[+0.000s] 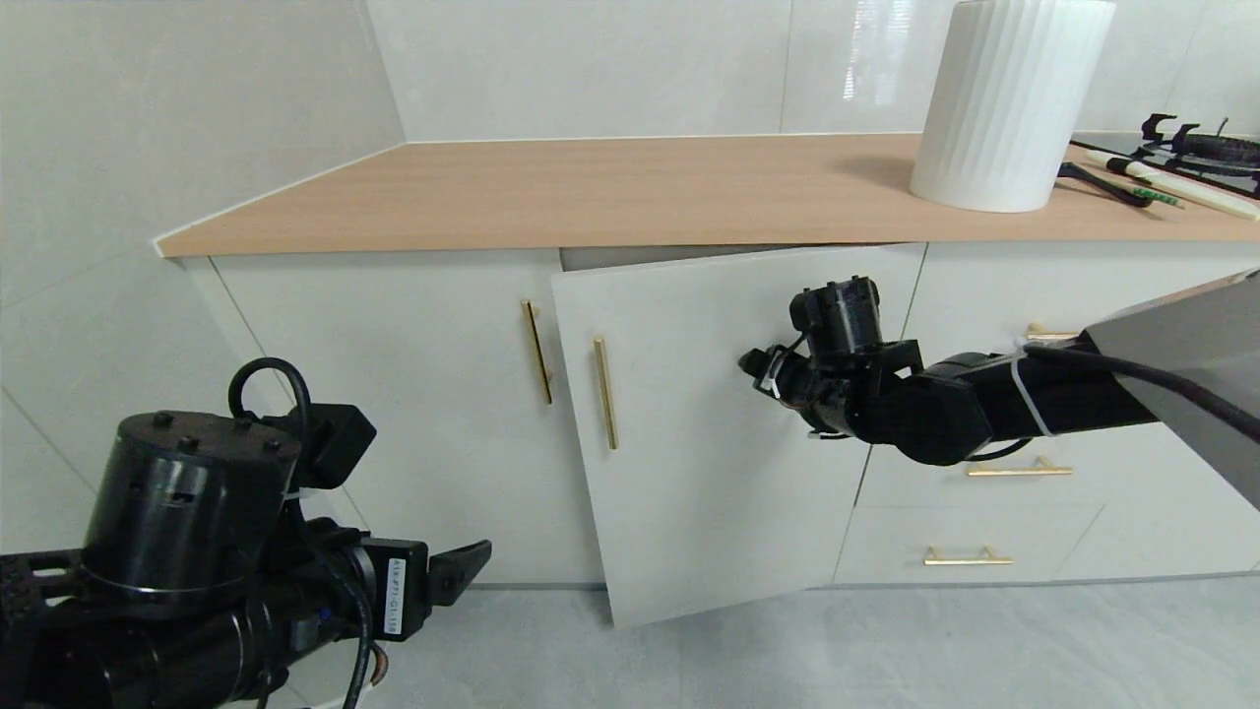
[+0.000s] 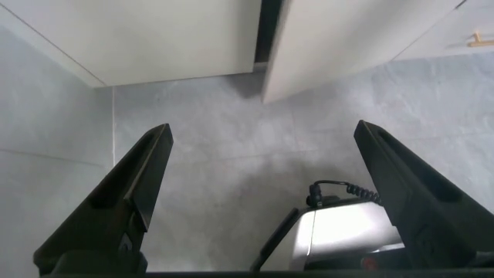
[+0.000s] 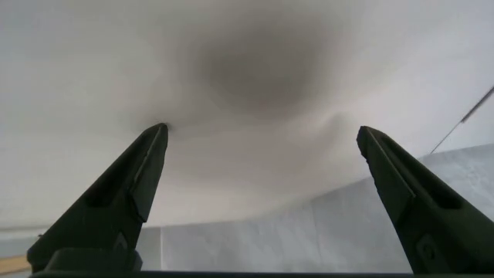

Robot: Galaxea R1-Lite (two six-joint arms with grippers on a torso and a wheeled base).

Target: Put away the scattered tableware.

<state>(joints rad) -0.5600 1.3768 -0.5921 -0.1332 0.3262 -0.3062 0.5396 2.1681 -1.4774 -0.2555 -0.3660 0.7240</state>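
Note:
On the wooden counter (image 1: 591, 192) at the far right stands a tall white ribbed holder (image 1: 1009, 103). Beside it lie pale chopsticks (image 1: 1181, 185) and a dark utensil (image 1: 1102, 184). Below the counter a white cabinet door (image 1: 709, 492) with a gold handle (image 1: 604, 392) hangs ajar. My right gripper (image 1: 760, 369) is open and close against that door's face (image 3: 255, 85), the right gripper (image 3: 262, 130) holding nothing. My left gripper (image 1: 463, 571) sits low at the left, above the floor; the left gripper (image 2: 262, 131) is open and empty.
A shut door with a gold handle (image 1: 536, 352) is left of the ajar one. Drawers with gold handles (image 1: 1019, 471) are to the right. A black stove burner (image 1: 1206, 146) sits at the counter's far right. Grey tiled floor (image 2: 231, 177) lies below.

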